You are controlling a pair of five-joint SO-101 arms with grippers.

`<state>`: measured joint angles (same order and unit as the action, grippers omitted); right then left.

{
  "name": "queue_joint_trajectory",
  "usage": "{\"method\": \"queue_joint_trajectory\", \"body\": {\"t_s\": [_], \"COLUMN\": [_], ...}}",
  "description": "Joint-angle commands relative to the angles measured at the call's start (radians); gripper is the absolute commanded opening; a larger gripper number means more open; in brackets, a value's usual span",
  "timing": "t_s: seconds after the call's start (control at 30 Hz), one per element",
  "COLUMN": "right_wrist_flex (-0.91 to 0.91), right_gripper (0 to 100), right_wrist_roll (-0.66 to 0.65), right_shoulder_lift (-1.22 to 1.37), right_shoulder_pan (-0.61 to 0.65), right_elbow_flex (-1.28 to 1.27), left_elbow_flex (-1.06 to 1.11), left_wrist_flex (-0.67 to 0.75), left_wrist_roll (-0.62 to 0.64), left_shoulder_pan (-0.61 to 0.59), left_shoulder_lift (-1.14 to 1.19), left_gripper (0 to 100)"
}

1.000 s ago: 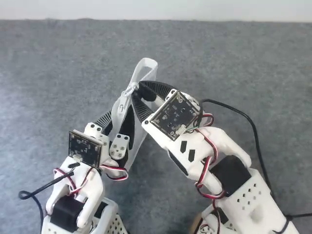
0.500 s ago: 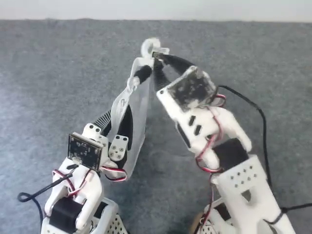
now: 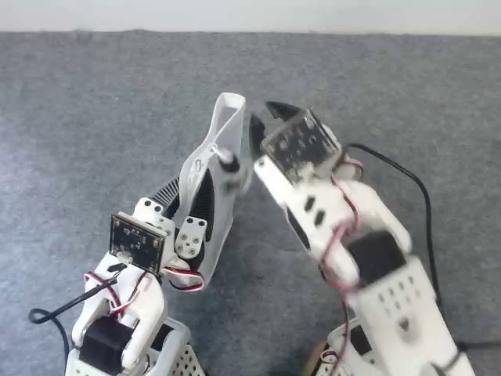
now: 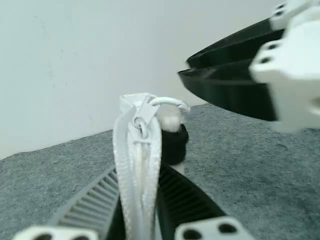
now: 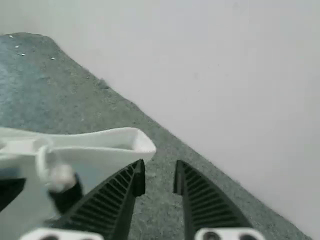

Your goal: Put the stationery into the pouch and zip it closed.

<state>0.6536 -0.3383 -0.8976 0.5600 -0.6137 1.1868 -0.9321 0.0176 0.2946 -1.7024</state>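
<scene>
Grey carpet (image 3: 94, 117), right tool (image 3: 262, 117) released pouch (image 3: 223, 149)

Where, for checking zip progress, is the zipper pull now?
In the left wrist view, the white ring-shaped zipper pull sits on the upper edge of the translucent white pouch, between the left tool and the open right tool.

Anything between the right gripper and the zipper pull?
Nothing visible. The right gripper hangs in open air beside the far end of the pouch, jaws slightly apart and empty. The zipper pull sits on the pouch edge facing it, with only air between them. The left gripper clamps the pouch lower down.
</scene>
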Motion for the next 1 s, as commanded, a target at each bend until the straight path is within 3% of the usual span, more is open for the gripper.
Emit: {"method": "queue_joint_trajectory", "body": {"t_s": [0.0, 0.23, 0.5, 0.97], "right_wrist_flex": [0.231, 0.355, 0.337, 0.102], "right_gripper": [17.6, 16.2, 16.2, 12.5], "right_wrist_roll": [0.005, 0.0, 0.003, 0.005], "right_shoulder_lift": [-0.176, -0.251, -0.203, -0.05], "right_shoulder_pan": [0.07, 0.188, 0.278, 0.225], "right_elbow_flex": [0.106, 0.127, 0.104, 0.029], "left_elbow_flex": [-0.068, -0.067, -0.065, -0.056], "left_wrist_flex": [-0.003, -0.005, -0.005, -0.003], "left_wrist_roll": [-0.008, -0.008, -0.008, -0.008], "left_shoulder_pan": [-0.006, -0.006, -0.006, -0.006], "left_shoulder_lift": [-0.011, -0.011, -0.011, -0.011], "left_gripper": [1, 1, 1, 1]}}
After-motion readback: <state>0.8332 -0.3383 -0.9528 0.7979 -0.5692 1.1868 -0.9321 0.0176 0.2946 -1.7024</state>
